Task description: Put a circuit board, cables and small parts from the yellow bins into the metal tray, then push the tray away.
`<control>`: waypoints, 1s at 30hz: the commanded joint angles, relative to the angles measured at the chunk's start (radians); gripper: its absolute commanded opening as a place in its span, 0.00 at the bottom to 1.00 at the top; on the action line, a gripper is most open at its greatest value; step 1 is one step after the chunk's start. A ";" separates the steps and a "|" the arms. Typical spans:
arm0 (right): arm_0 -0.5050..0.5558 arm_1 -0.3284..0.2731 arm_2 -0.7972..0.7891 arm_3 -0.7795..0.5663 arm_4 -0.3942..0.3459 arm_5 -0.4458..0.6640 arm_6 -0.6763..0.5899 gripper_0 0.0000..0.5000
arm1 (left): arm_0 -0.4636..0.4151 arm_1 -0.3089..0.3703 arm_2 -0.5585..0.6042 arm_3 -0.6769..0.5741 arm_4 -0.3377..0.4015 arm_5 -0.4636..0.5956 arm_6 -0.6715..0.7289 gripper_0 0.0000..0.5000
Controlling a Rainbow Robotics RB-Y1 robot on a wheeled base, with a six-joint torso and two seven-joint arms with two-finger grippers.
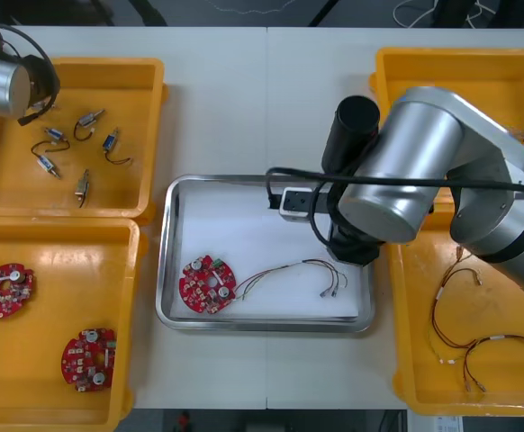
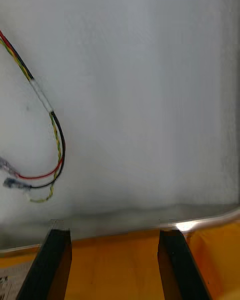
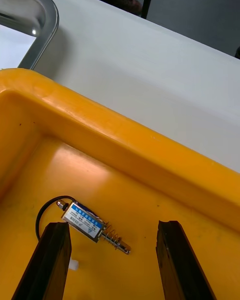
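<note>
Your right gripper (image 2: 114, 235) hung released over the tray (image 2: 200, 224) rim, the cable (image 2: 56, 135) inside. Your left gripper (image 3: 112, 227), open, hovered above a part (image 3: 90, 224) to grasp it.

Front cam sat above the arms and looked steeply down on the whole table (image 1: 244, 90): metal tray (image 1: 165, 261) centre, yellow bins (image 1: 149, 135) each side. Right wrist cam hung close over the tray's white inside, by its rim, and shared the red and yellow cable (image 2: 57, 145) with front cam. Left wrist cam sat low in the far left bin (image 3: 125, 145), facing over its wall to table and a tray corner.
</note>
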 commanded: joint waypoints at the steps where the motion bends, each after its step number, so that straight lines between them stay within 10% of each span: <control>1: -0.004 0.037 -0.142 -0.058 0.002 0.062 -0.010 1.00 | -0.050 -0.016 -0.013 -0.006 -0.025 -0.016 -0.078 1.00; 16: 0.012 -0.011 -0.490 -0.093 0.033 0.062 -0.039 1.00 | -0.050 -0.028 -0.014 0.095 -0.035 -0.127 -0.089 1.00; 30: 0.068 -0.060 -0.686 -0.074 0.307 0.062 -0.073 1.00 | -0.021 -0.039 -0.016 0.123 -0.049 -0.208 -0.095 1.00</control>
